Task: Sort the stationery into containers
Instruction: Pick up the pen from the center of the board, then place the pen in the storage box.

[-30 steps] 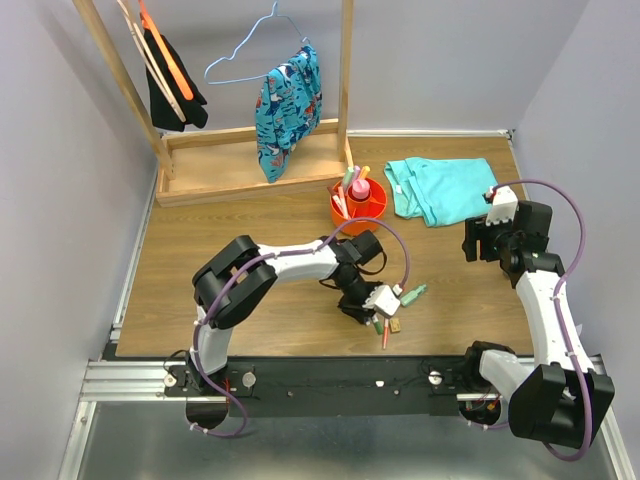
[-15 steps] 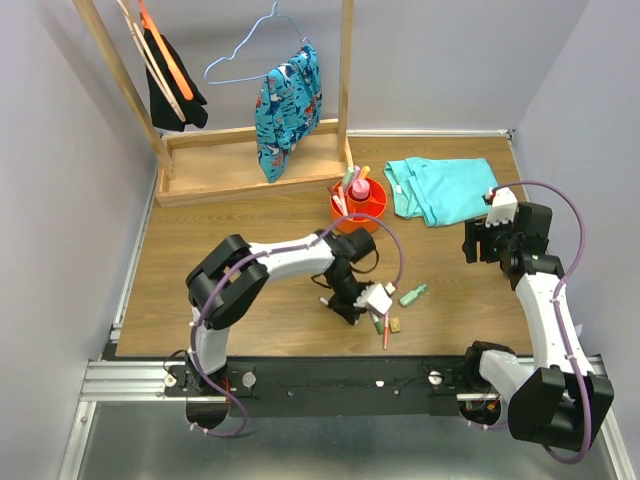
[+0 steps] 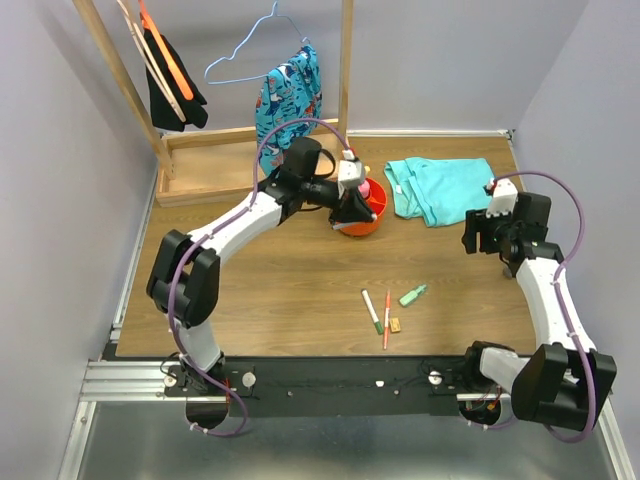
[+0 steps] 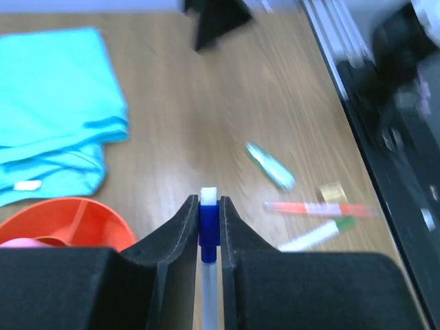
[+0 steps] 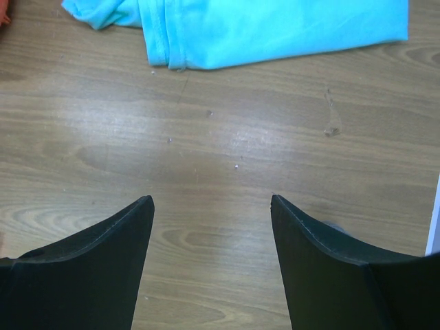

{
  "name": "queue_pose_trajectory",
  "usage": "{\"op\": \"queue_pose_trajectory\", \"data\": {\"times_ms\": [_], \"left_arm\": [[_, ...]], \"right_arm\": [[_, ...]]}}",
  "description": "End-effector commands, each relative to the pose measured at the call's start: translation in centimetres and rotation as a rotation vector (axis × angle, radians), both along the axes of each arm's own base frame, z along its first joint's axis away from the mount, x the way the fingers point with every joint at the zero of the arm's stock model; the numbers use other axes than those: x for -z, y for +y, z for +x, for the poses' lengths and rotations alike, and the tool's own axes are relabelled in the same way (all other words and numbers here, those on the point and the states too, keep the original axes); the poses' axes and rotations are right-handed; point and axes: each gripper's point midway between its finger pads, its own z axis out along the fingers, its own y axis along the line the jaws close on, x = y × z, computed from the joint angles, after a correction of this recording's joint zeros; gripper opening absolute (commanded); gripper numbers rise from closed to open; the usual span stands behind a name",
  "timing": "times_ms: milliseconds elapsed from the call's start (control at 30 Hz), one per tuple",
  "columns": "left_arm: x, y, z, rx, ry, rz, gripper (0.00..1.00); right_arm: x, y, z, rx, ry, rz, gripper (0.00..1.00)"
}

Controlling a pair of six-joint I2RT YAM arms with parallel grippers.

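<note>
- Right now the left gripper [image 3: 349, 207] is pinching a blue pen [image 4: 208, 218] between its closed fingers, with the cap end poking out past the tips.
- It is hanging at the near-left rim of the bowl [image 3: 370, 214], which is holding a pink bottle [image 3: 364, 189] and a few pens. In the wrist view the rim is lying off to the left of the blue pen, not under it.
- I'd say the drop is the step in hand. The cap is needing to come over a compartment before the fingers let go, or the pen will likely be glancing off the rim onto the table [image 3: 260, 280].
- Tipping it steeply and releasing low is looking like the safe way, since a long thin pen is apt to topple out.
- The right gripper [image 3: 482, 236] is idling well apart, fingers spread wide over bare wood near the cloth [image 3: 440, 188] and holding nothing.
- Lying near the front edge are a green pen [image 3: 372, 311], an orange pen [image 3: 386, 320], a highlighter [image 3: 412, 295] and an eraser [image 3: 396, 324].
</note>
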Motion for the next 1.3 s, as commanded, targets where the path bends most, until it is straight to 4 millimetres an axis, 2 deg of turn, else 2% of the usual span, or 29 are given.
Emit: {"op": "queue_pose_trajectory", "data": {"times_ms": [0,33,67,100,133,233,300,333,400,467,567,600,800,933,967,1033,1067,1133,1267], "left_arm": [[-7.3,-1.3,5.7,-0.159,0.064,-0.413,0.10],[-7.1,-0.6,7.5,-0.201,0.073,-0.426,0.10],[-6.7,-0.9,9.1,-0.234,0.079,-0.432,0.10],[-6.7,-0.7,9.9,-0.244,0.058,-0.443,0.10],[-5.7,-0.6,11.1,-0.263,0.065,-0.440,0.10],[-6.3,-0.5,12.9,-0.280,0.053,-0.472,0.10],[-6.0,-0.2,14.3,-0.296,0.048,-0.487,0.10],[-5.1,-0.2,14.9,-0.306,0.071,-0.485,0.10],[-5.1,0.2,15.5,-0.306,0.068,-0.502,0.10],[-4.0,0.2,15.9,-0.312,0.109,-0.503,0.10],[-3.5,0.5,16.0,-0.295,0.143,-0.523,0.09],[-4.0,0.6,15.7,-0.283,0.137,-0.541,0.09],[-3.7,2.9,16.1,-0.310,0.246,-0.608,0.07],[-1.9,3.8,16.6,-0.335,0.272,-0.617,0.07],[-0.9,4.0,17.0,-0.349,0.292,-0.615,0.07],[-0.6,4.3,17.3,-0.357,0.299,-0.641,0.07],[0.2,4.3,17.4,-0.361,0.348,-0.647,0.07],[-0.1,4.6,17.4,-0.354,0.349,-0.707,0.07],[1.1,4.5,18.5,-0.375,0.422,-0.752,0.06]], "right_arm": [[-1.9,-0.7,1.9,0.025,-0.041,-0.001,0.77],[-1.9,-0.7,2.1,0.031,-0.037,0.001,0.77],[-1.9,-0.8,2.2,0.034,-0.034,0.003,0.77],[-2.0,-0.8,2.4,0.032,-0.034,0.000,0.77],[-2.1,-0.9,2.6,0.034,-0.031,0.001,0.77],[-2.0,-1.3,3.0,0.043,-0.017,-0.009,0.77],[-1.9,-1.4,2.9,0.048,-0.001,-0.010,0.77],[-1.9,-1.5,3.0,0.051,0.002,-0.015,0.77],[-1.9,-1.7,3.2,0.057,0.011,-0.021,0.77],[-1.8,-2.0,3.2,0.066,0.028,-0.030,0.77],[-1.5,-2.5,3.2,0.080,0.052,-0.049,0.77],[-1.4,-2.6,3.3,0.086,0.061,-0.053,0.77],[-0.9,-3.0,3.5,0.100,0.097,-0.060,0.77],[-0.3,-3.4,4.2,0.100,0.124,-0.070,0.77],[-0.7,-3.5,4.5,0.101,0.118,-0.075,0.77],[-0.8,-3.9,4.8,0.101,0.123,-0.091,0.77],[-1.0,-4.0,5.1,0.101,0.127,-0.094,0.77],[-1.2,-4.2,5.5,0.101,0.130,-0.103,0.77],[-1.5,-4.4,5.9,0.098,0.132,-0.111,0.77]]}}
